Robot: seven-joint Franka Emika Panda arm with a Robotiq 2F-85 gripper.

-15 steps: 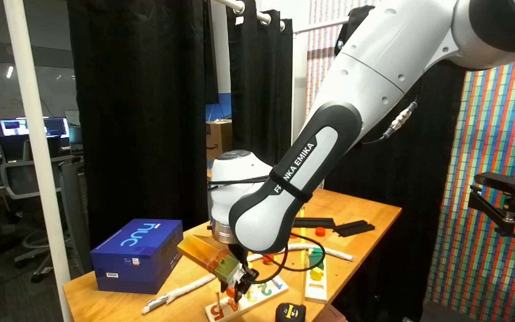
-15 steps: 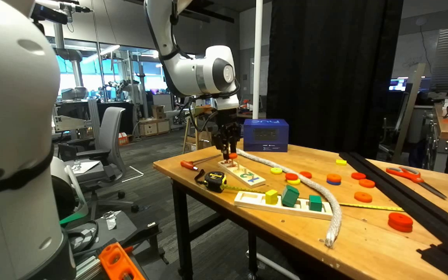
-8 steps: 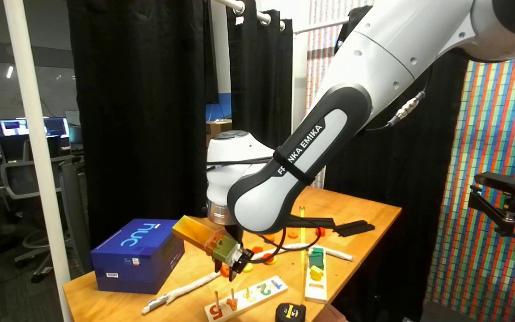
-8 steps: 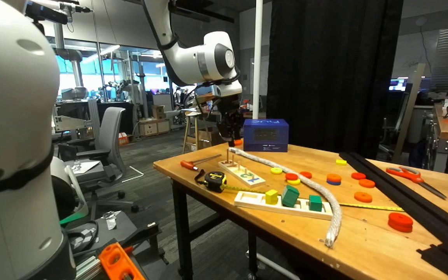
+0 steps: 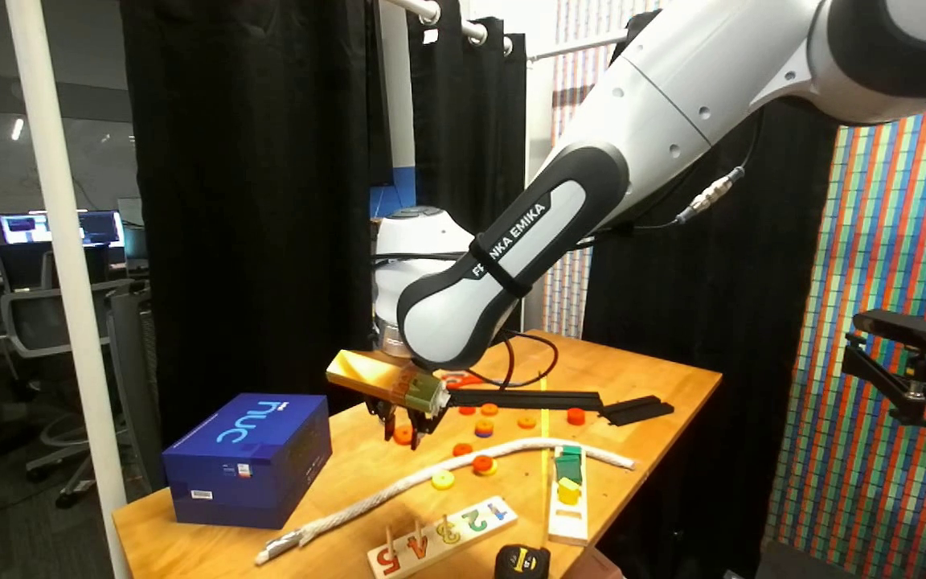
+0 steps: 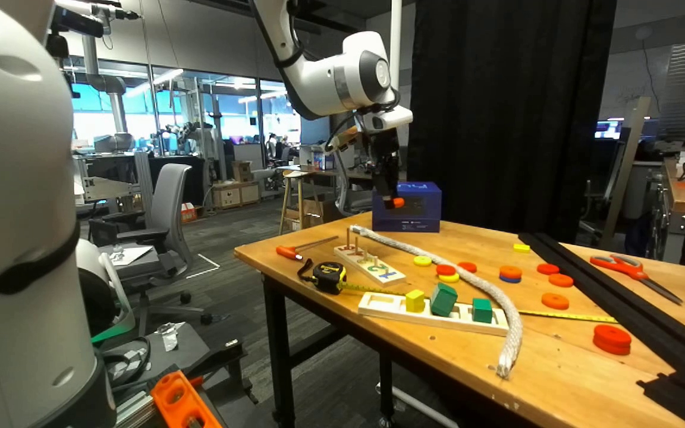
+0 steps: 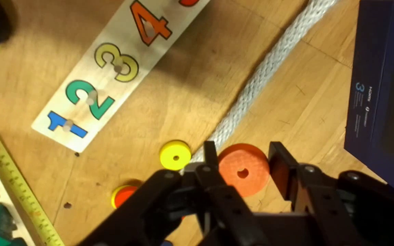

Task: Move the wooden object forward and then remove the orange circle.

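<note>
Wrist view: the claw [image 7: 243,152] stands parted only by the width of the orange circle [image 7: 241,159], gripping it at both sides. In an exterior view, the circle hangs above the counter [image 6: 556,368], in front of the blue box [image 6: 418,209]. The wooden board [image 6: 370,266] lies flat toward the counter's end edge, between the tape measure [image 6: 329,277] and the white rope [image 6: 491,292].

Orange disc [image 7: 253,160], hole in the middle: pinched by the rim in the gripper [image 7: 243,155], in mid-air. Pale wooden board [image 7: 107,79], coloured digits 1-5, upright pegs [image 5: 390,540]: lying flat, lower than the gripper, off to one side.
</note>
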